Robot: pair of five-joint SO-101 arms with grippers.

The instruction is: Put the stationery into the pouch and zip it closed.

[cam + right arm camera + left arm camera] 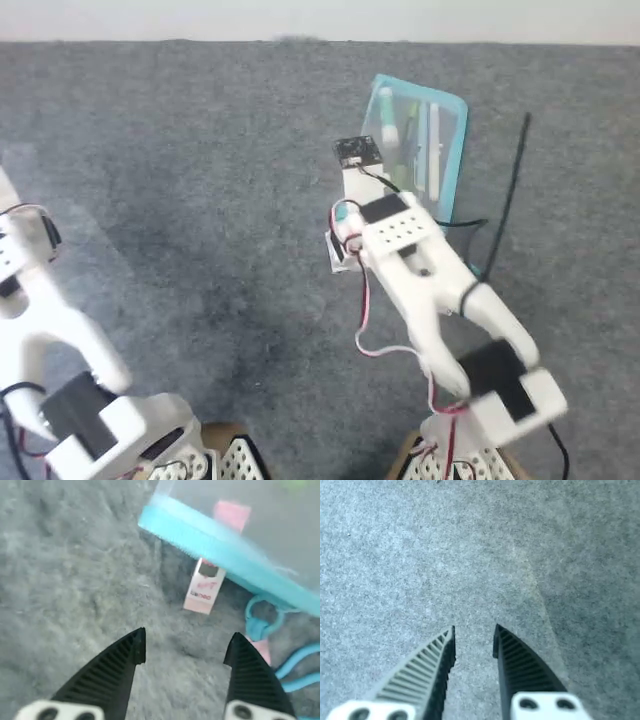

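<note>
Closest to me are the two arm bases at the near edge of the grey mat [200,150]. The left arm [60,320] sits off on the near left, well away from everything. The left gripper [474,630] has its fingers just a narrow gap apart, holding nothing, with bare mat under it.

The pouch [420,150] lies at the far right, clear-faced with a cyan border, and the pens [410,140] look to be inside it already. So I'd say loading is done and we're at the zipping step, though I honestly can't tell how far the zip is shut.

The right arm [440,290] stretches out to the pouch's near-left edge. The right gripper [190,635] is spread wide and empty, hovering just short of the cyan zip edge [225,545]. A little white tag [202,587] hangs off that edge, and the cyan pull ring [262,622] sits by one fingertip.

Next move, my guess: shift over that ring, pinch it, then drag along the edge. The pouch may slide unless the left arm pins it.
</note>
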